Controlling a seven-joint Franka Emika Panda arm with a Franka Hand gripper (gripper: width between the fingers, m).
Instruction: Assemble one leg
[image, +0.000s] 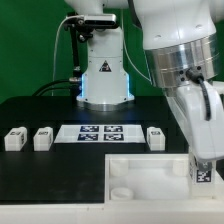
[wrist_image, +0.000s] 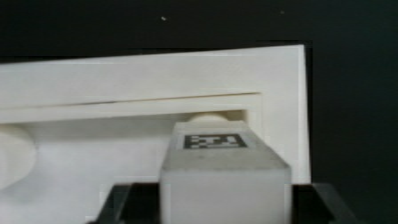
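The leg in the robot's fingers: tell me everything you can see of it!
The leg is a small, boxy white block, plastic by its look, with a black-and-white square marker on one face. The fingers clamp it from both sides, upright, over the exterior view's right end of the large white tray. Whether it touches the tray cannot be told.

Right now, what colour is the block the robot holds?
The leg is white with a black-and-white marker; wrist view shows best.
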